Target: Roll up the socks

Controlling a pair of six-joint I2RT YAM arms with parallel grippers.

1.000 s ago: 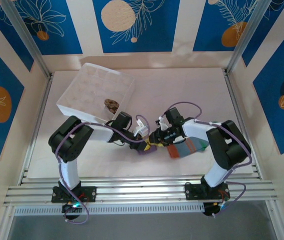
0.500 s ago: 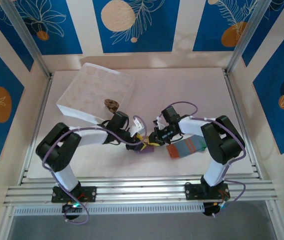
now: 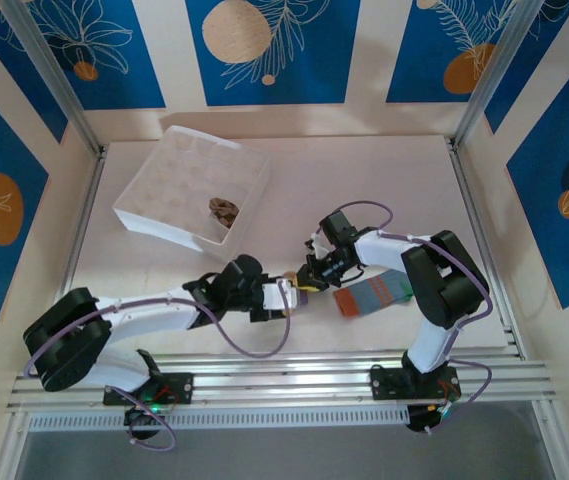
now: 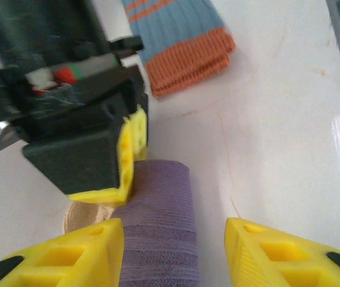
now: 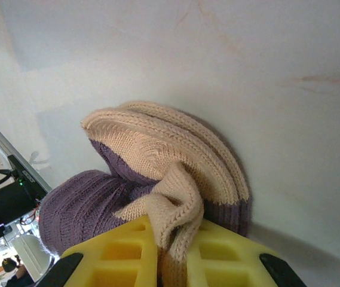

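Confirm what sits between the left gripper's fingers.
The rolled purple sock, in the left wrist view, lying between the fingers of the open left gripper; the right gripper pinches its tan end.

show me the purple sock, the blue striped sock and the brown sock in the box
purple sock [image 4: 158,221], left wrist view, rolled purple body
blue striped sock [image 4: 187,60], left wrist view, orange cuff
brown sock [image 3: 223,209], top external view, its middle
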